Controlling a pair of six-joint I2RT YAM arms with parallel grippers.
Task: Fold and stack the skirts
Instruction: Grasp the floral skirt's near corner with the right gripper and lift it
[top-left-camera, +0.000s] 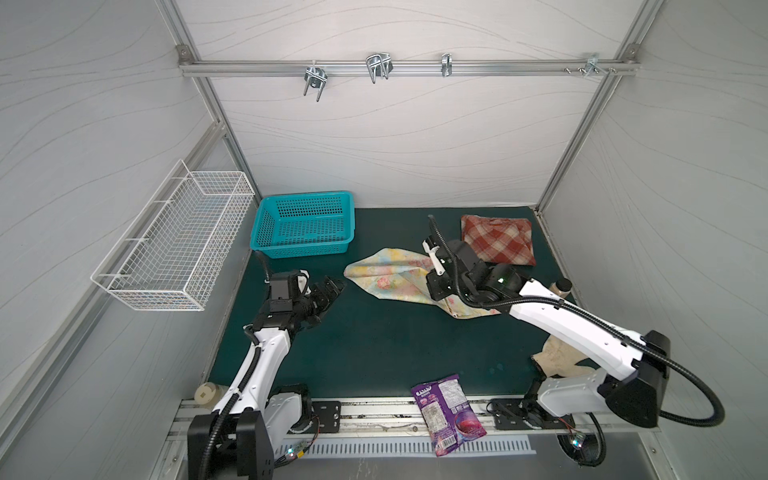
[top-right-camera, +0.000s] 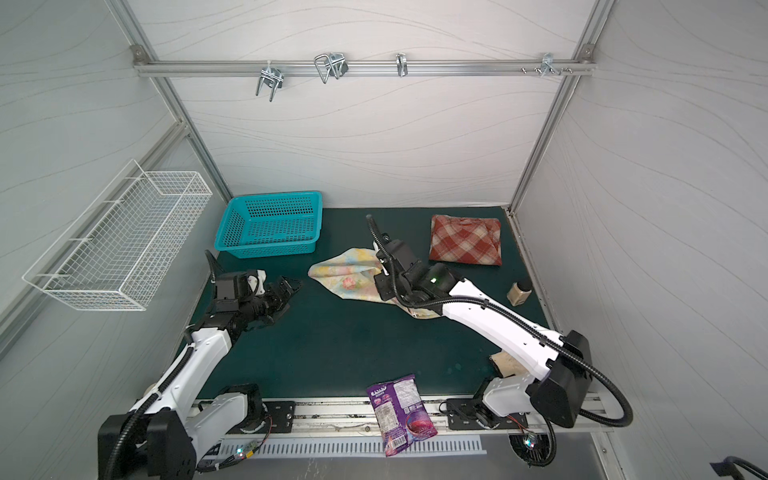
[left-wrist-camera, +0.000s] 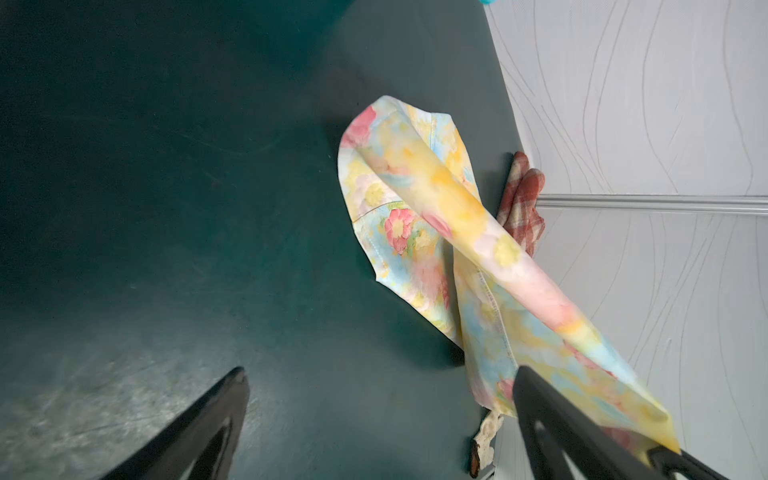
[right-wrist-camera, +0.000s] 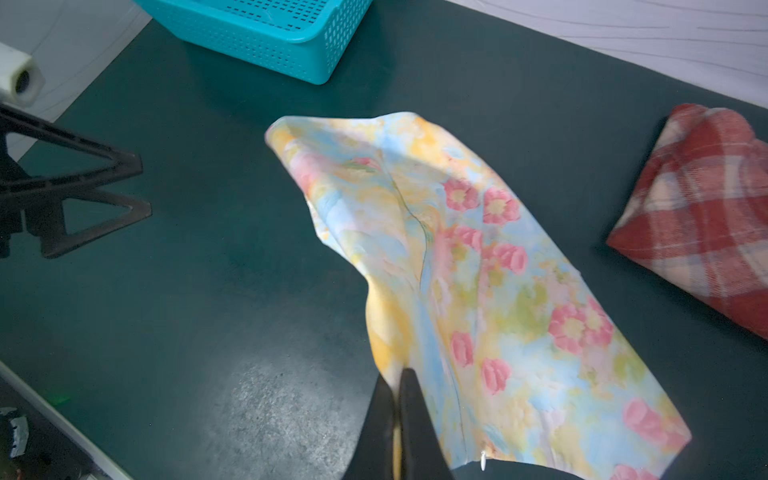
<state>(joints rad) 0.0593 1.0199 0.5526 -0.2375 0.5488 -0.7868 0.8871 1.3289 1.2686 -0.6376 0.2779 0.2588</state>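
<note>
The left arm (top-left-camera: 266, 365) and right arm (top-left-camera: 573, 328) have white shells, black joints and black bases, each with a ribbed black cable (top-left-camera: 702, 419) running back from its gripper. The left gripper (top-left-camera: 334, 287) has black fingers with triangular cut-outs; the right gripper (right-wrist-camera: 400, 376) also has black fingers. A green light (top-left-camera: 501, 279) glows just behind the right gripper.

Rumpled floral skirt (top-left-camera: 386, 276), folded plaid skirt (top-left-camera: 498, 241)
</note>
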